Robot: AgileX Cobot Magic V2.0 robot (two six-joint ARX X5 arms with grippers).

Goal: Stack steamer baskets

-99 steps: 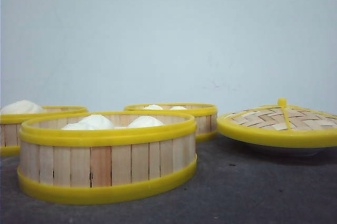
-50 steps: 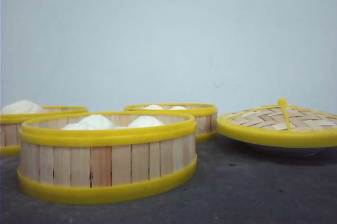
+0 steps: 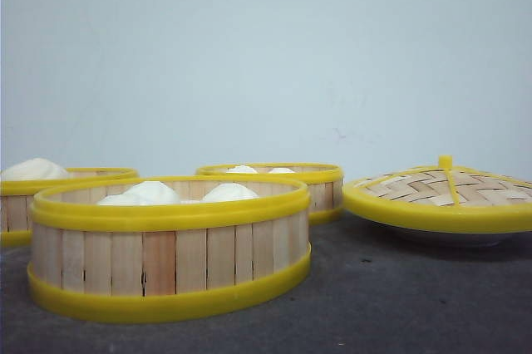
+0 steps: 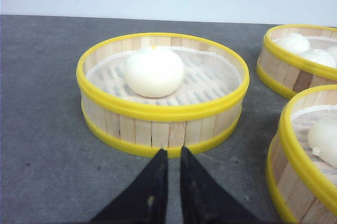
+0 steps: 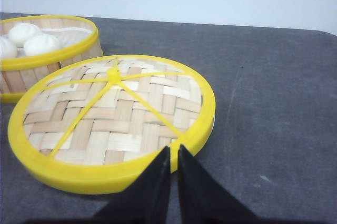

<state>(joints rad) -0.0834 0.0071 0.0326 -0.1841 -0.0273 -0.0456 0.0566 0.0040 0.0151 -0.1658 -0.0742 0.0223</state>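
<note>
Steamer basket near closed left gripper

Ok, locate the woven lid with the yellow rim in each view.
Front view: woven lid at far right, on the grey table.
Left wrist view: not in it.
Right wrist view: lid fills the centre, beyond the fingers.
Shared landmark: the steamer basket with buns beside the lid.

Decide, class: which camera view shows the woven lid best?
The right wrist view: the lid fills it from above, weave and yellow ribs clear. The front view shows it only side-on. The left wrist view misses it.
</note>
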